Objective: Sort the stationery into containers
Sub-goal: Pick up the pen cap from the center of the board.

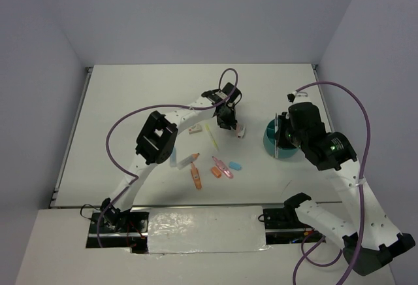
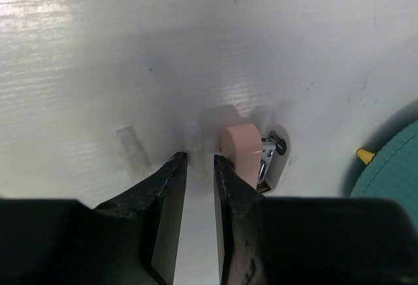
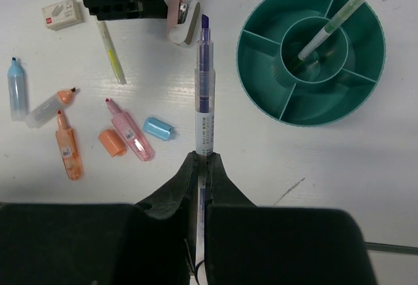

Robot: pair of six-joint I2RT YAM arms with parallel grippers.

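My right gripper (image 3: pixel 202 161) is shut on a purple highlighter (image 3: pixel 205 82), held above the table left of the round teal cup (image 3: pixel 261 69). The cup has dividers, and a thin pen (image 3: pixel 333 20) stands in its middle compartment. In the top view the right gripper (image 1: pixel 282 136) hides part of the cup (image 1: pixel 270 142). My left gripper (image 2: pixel 200 161) is low over the table with a narrow gap between its jaws. A small clear piece (image 2: pixel 194 149) lies at its tips, and a pink-white item (image 2: pixel 240 151) lies just to its right. The left gripper (image 1: pixel 226 123) is left of the cup.
Loose on the table: a white eraser (image 3: pixel 62 14), a yellow pen (image 3: pixel 111 53), a light blue tube (image 3: pixel 16 89), a grey marker with an orange tip (image 3: pixel 49 107), an orange highlighter (image 3: pixel 67 146), an orange cap (image 3: pixel 112 142), a pink highlighter (image 3: pixel 128 131) and a blue cap (image 3: pixel 157 128).
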